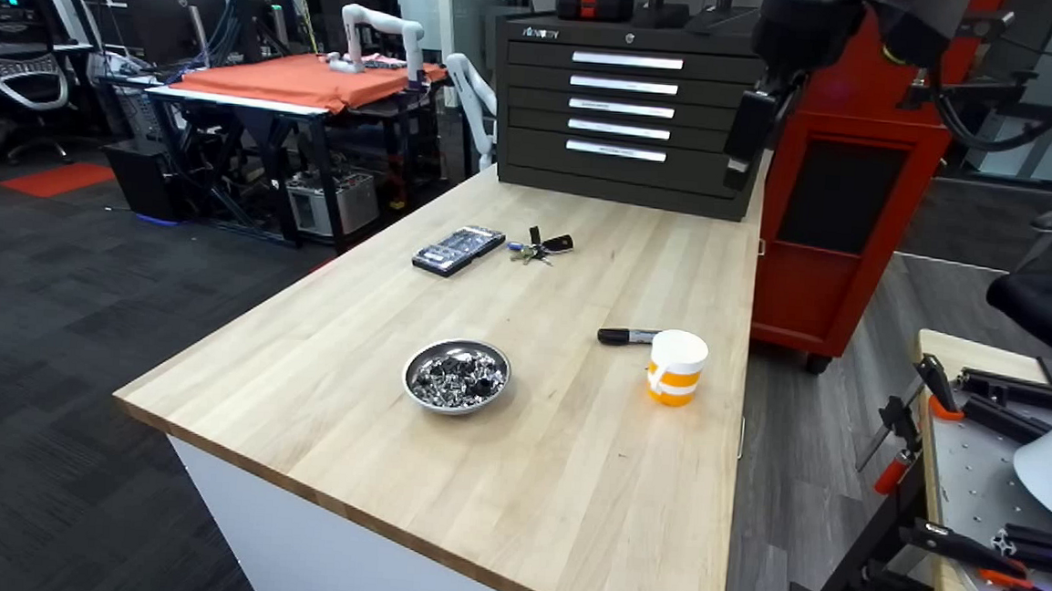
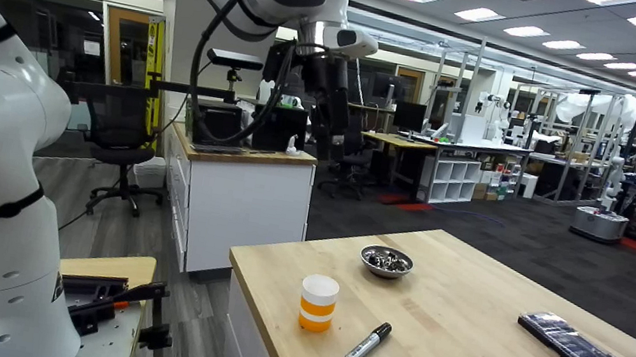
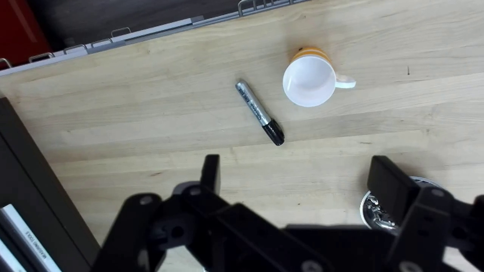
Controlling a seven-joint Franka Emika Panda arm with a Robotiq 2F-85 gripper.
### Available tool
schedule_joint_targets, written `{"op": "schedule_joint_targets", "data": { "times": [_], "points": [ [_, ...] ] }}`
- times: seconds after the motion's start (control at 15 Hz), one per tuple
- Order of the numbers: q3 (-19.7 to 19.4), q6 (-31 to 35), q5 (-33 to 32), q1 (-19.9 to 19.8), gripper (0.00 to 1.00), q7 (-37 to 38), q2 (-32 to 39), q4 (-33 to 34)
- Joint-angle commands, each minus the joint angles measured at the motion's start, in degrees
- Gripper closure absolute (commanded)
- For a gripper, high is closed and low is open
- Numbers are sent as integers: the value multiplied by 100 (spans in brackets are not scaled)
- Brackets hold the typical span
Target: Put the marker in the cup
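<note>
The marker (image 3: 260, 112), silver-grey with a black cap, lies flat on the wooden table. It also shows in both exterior views (image 1: 624, 337) (image 2: 367, 345). The cup (image 3: 309, 81) stands upright close beside the marker, apart from it in the wrist view. It is white above with orange-yellow bands below and has a handle. The cup also shows in both exterior views (image 1: 675, 370) (image 2: 318, 302), and its inside looks empty in the wrist view. My gripper (image 3: 297, 160) is open and empty, high above the table. In an exterior view the gripper (image 2: 330, 142) hangs in the air.
A metal bowl (image 1: 449, 410) of small metal parts stands on the table. A flat dark device (image 1: 457, 251) and keys (image 1: 540, 246) lie farther off. A dark tool chest (image 1: 620, 169) stands at one table end. The table's long edge (image 1: 743, 418) runs near the cup.
</note>
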Motion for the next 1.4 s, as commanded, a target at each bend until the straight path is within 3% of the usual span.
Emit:
{"op": "schedule_joint_targets", "data": {
  "times": [0.0,0.53,1.33],
  "points": [
    [-426,578,-32,111,0,-659,-69,-261],
    [-1111,1481,116,149,0,-2465,159,-500],
    [-1821,1814,926,421,0,-5380,1221,-265]
  ]
}}
